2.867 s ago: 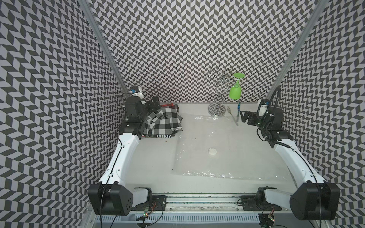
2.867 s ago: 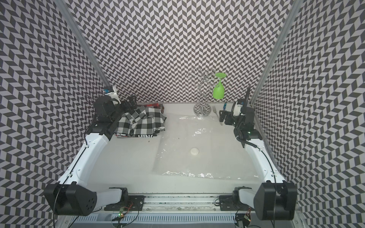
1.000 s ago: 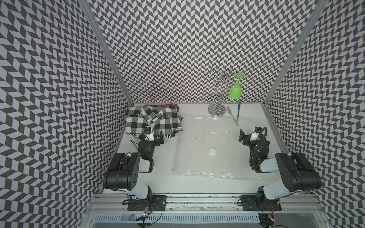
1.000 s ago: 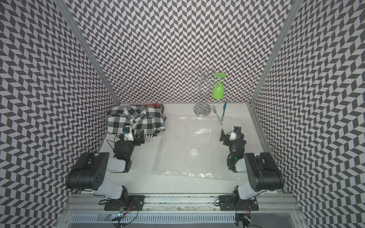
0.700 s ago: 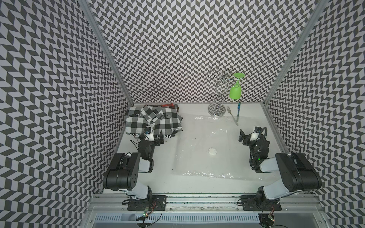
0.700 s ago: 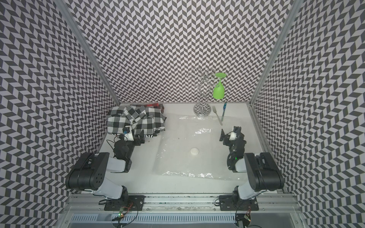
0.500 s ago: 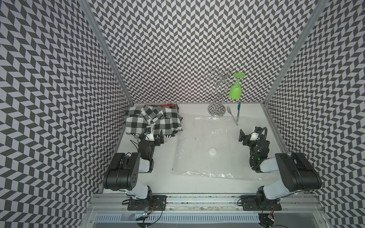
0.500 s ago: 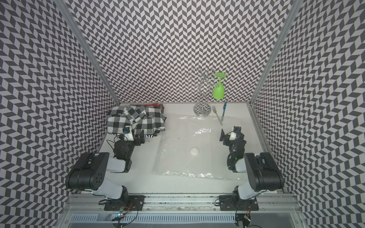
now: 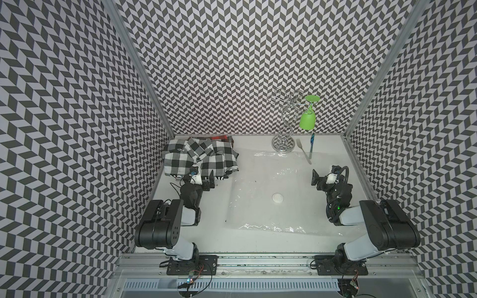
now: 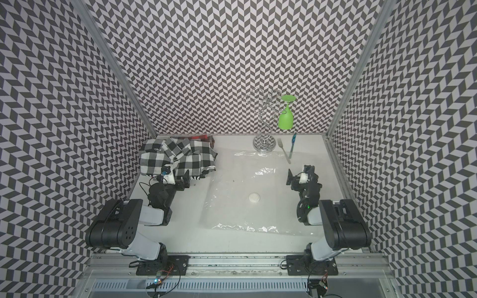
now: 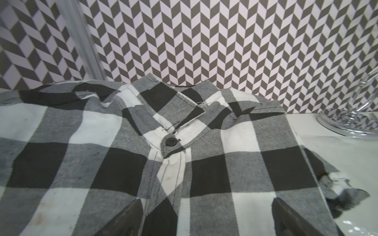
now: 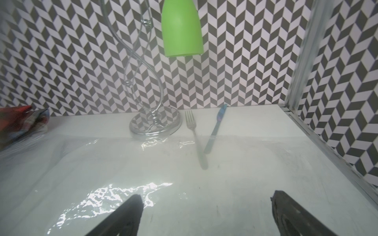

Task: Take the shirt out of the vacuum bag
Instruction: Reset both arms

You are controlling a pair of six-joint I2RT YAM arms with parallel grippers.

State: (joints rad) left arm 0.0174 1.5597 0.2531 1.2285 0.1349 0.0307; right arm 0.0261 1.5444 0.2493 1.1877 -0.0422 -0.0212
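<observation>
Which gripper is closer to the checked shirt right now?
Left. The left gripper is open right at the near edge of the shirt. The right gripper, also open, is on the opposite side of the table, across the bag.

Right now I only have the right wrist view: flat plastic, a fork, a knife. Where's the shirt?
Observer: The shirt lies bare in the far left corner of the table, beside the vacuum bag and not inside it.
Operator: Is the left hand on it?
Observer: The left hand sits at the shirt's near edge, open and gripping nothing.
Operator: Anything left in the bag?
Observer: In both top views the bag looks flat and clear, and its white valve faces up mid-bag with only table showing through.
</observation>
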